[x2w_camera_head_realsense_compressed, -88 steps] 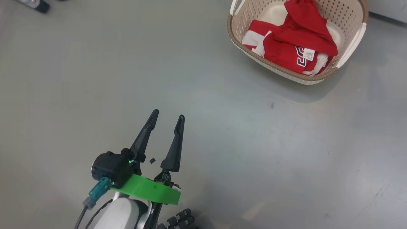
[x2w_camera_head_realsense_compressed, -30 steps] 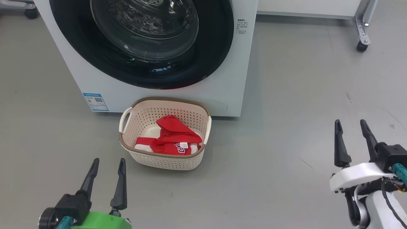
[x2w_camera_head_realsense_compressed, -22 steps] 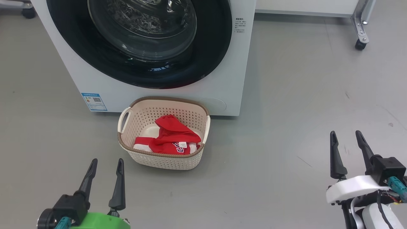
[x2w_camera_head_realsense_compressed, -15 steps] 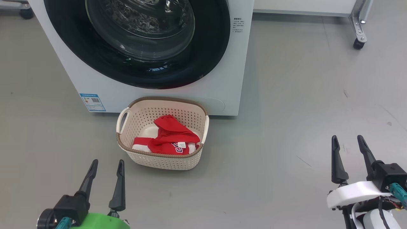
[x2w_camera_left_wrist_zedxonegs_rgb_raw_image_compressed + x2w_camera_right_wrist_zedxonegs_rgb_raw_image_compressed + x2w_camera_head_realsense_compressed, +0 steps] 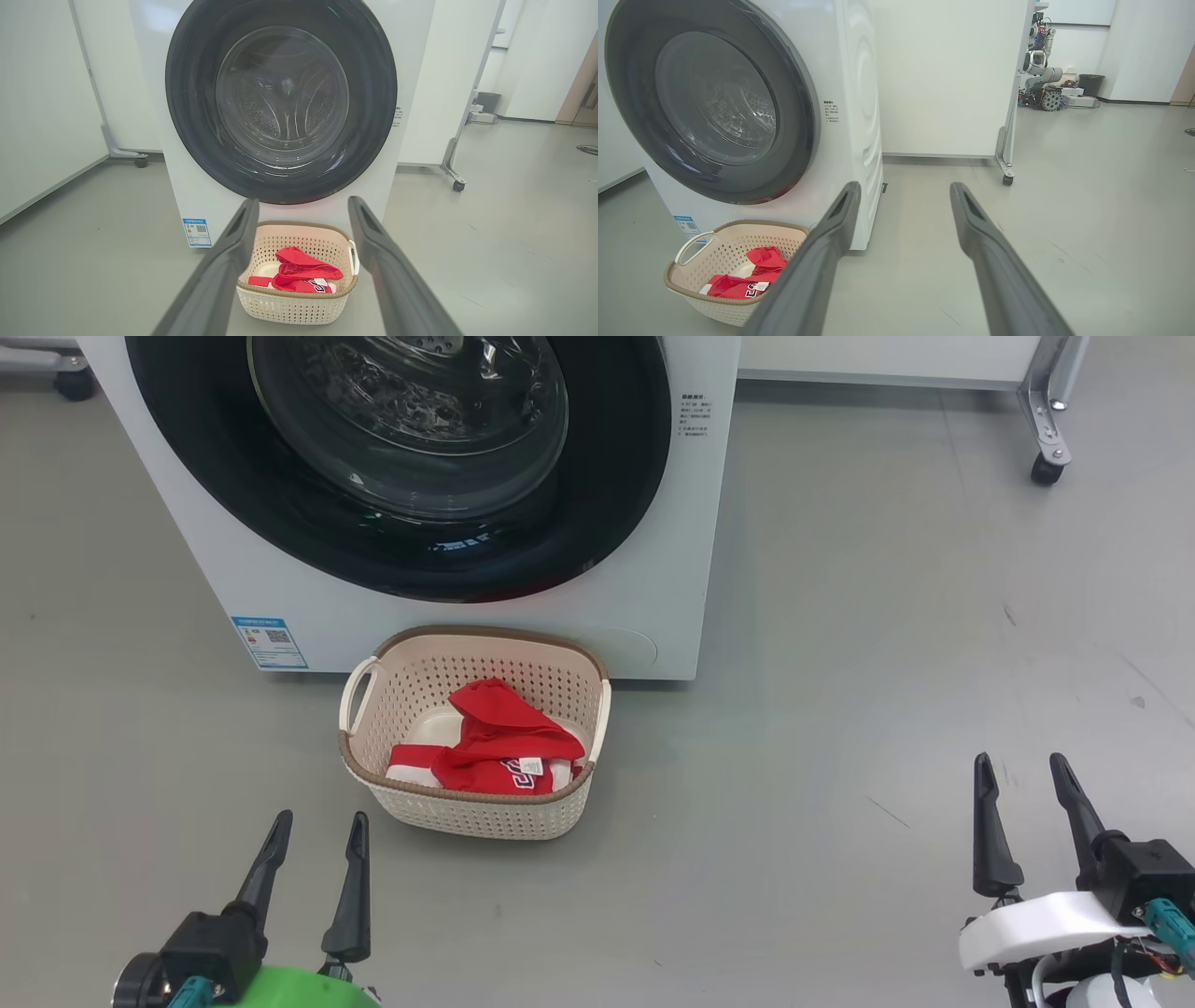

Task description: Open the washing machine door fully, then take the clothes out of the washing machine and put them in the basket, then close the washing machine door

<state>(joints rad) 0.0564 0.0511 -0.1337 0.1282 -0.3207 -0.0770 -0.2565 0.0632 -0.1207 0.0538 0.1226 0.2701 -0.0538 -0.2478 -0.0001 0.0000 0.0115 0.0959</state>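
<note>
The white washing machine [image 5: 672,569] stands ahead with its black-rimmed glass door [image 5: 411,457] shut flat against the front; the same door [image 5: 280,100] [image 5: 714,107] faces both wrist cameras. On the floor right before it sits the cream basket [image 5: 476,812] holding the red clothes [image 5: 499,747] with a small white tag. In the wrist views the basket [image 5: 294,303] [image 5: 714,308] and clothes [image 5: 303,275] [image 5: 747,275] lie low. My left gripper [image 5: 317,819] is open and empty, short of the basket's left corner. My right gripper [image 5: 1019,761] is open and empty, far to the right.
Bare grey floor [image 5: 840,728] spreads between and around the grippers. A white partition on castors [image 5: 1044,471] stands behind the machine at the right. Another robot and a dark bin [image 5: 1087,84] sit far back in the room.
The head camera has swung from the floor and basket round to the machine front and keeps drifting. My right gripper has dropped lower in the view over the last second; the left stays put.
</note>
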